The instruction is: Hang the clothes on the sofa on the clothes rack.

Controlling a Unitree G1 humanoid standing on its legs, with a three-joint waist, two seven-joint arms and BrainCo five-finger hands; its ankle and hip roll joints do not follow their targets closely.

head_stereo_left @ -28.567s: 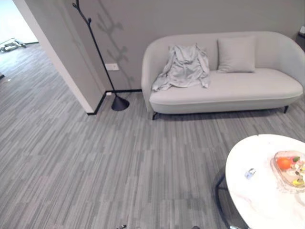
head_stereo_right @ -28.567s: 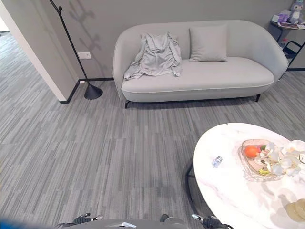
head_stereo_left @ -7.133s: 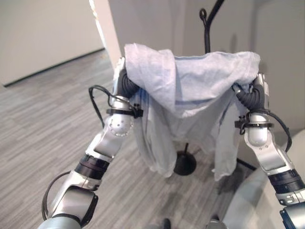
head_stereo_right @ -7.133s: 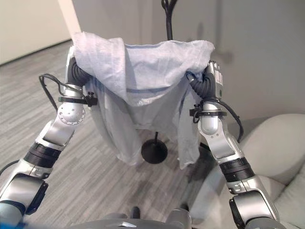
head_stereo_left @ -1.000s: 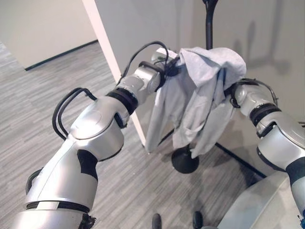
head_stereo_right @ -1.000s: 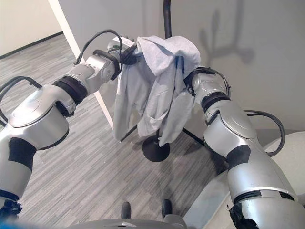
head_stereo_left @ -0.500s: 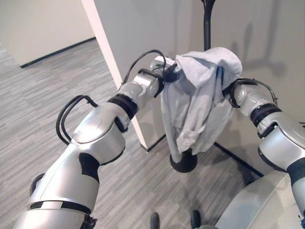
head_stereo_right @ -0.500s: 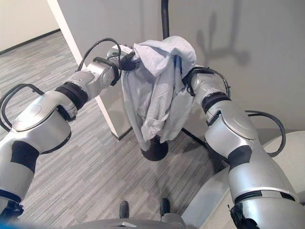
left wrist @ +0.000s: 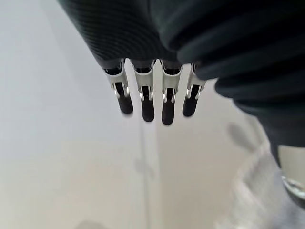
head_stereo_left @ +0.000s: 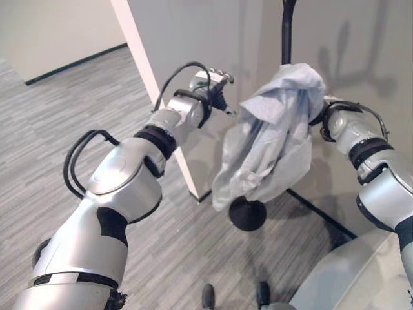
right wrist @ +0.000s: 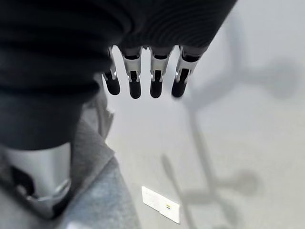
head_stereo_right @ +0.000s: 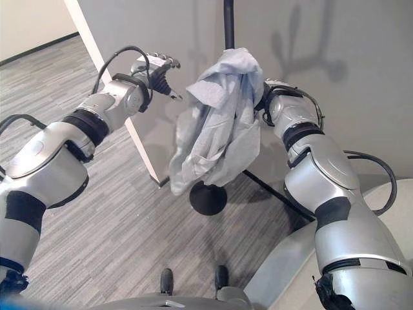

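- On the black clothes rack (head_stereo_right: 228, 22) pole hangs the grey garment (head_stereo_right: 216, 123) — long axis vertical, hem pointing floorward.
- Left hand (head_stereo_right: 157, 66) hovers left of it, fingers straight, released.
- Right hand (right wrist: 143, 76) — fingers straight, empty, just right of the cloth.

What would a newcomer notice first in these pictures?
A grey shirt hangs bunched on the black rack in front of the wall. The left hand is beside it, apart from the cloth, with straight fingers. The right hand is behind the shirt.

Grey striped carpet floor (head_stereo_left: 39, 135), pale grey walls (head_stereo_right: 361, 71).
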